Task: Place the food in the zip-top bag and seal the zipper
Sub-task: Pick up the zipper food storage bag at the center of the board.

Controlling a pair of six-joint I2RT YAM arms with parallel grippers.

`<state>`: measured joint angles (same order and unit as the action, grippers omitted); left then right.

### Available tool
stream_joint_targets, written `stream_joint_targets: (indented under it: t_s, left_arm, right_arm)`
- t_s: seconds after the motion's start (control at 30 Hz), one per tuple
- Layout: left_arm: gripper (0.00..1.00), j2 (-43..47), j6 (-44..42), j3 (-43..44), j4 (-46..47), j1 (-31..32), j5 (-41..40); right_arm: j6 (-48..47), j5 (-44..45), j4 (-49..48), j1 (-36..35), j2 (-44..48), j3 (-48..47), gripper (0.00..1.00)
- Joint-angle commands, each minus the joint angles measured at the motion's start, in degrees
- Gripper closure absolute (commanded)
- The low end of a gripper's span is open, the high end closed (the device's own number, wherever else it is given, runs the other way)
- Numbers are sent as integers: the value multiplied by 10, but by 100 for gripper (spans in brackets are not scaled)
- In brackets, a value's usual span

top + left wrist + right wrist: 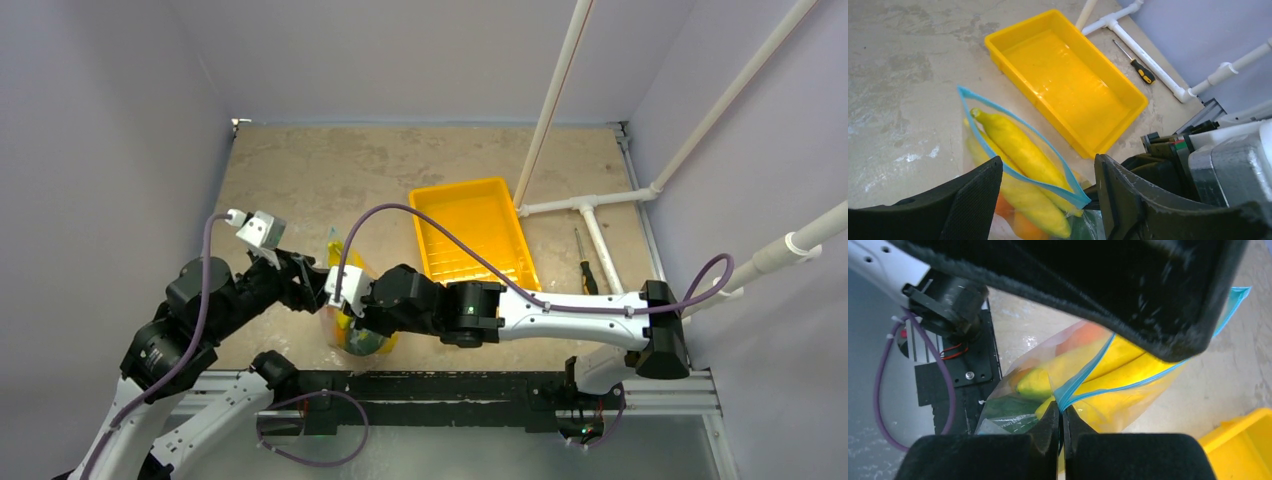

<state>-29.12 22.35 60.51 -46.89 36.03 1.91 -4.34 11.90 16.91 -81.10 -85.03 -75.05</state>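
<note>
The zip-top bag stands near the table's front edge with its mouth gaping. Inside lies the food: yellow bananas, an orange fruit and a green one. My right gripper is shut on the near end of the teal zipper, pinching both strips together. My left gripper is open and straddles the zipper close to that pinched end, one finger on each side and neither touching the bag. In the top view both grippers meet over the bag and cover most of it.
A yellow tray sits behind and right of the bag. A screwdriver lies beside white pipes at the right. The black rail at the table's front edge runs just below the bag.
</note>
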Motion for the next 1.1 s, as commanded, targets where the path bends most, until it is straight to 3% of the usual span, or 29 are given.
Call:
stream_joint_targets:
  t_s: [0.0, 0.5, 0.87, 1.07]
  left_arm:
    - [33, 20, -56, 25, 14, 0, 68]
    - [33, 34, -151, 23, 63, 1, 252]
    - [30, 16, -197, 27, 78, 17, 451]
    - [28, 6, -210, 29, 51, 61, 444]
  right_arm:
    - [-81, -69, -11, -1, 25, -58, 100]
    - [-178, -189, 93, -1, 70, -104, 100]
    - [-208, -296, 130, -2, 99, -112, 100]
    - [-209, -327, 127, -2, 118, -108, 100]
